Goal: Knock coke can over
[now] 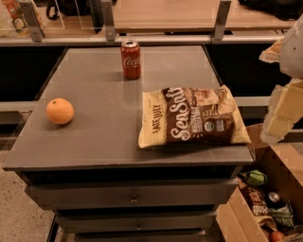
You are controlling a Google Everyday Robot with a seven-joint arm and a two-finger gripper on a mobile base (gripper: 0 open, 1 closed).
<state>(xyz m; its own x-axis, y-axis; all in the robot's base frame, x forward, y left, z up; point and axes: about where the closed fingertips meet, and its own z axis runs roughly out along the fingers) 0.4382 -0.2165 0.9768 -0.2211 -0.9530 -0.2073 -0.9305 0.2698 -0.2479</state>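
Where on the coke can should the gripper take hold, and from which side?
Best grip the coke can around its wall at mid-height, coming from the front: it stands upright near the far edge of the table. The gripper hangs right of the chip bag.

A grey cabinet (94, 142) with drawers (132, 196) fills the centre. A wooden counter (165, 14) spans the top, speckled floor (19, 212) shows lower left, and a cardboard box (280, 163) sits lower right. The light is dim and warm.

grey table (99, 142) bears upright coke can (130, 59), orange (59, 111) and chip bag (191, 116); gripper (280, 116) hangs beside its right edge.
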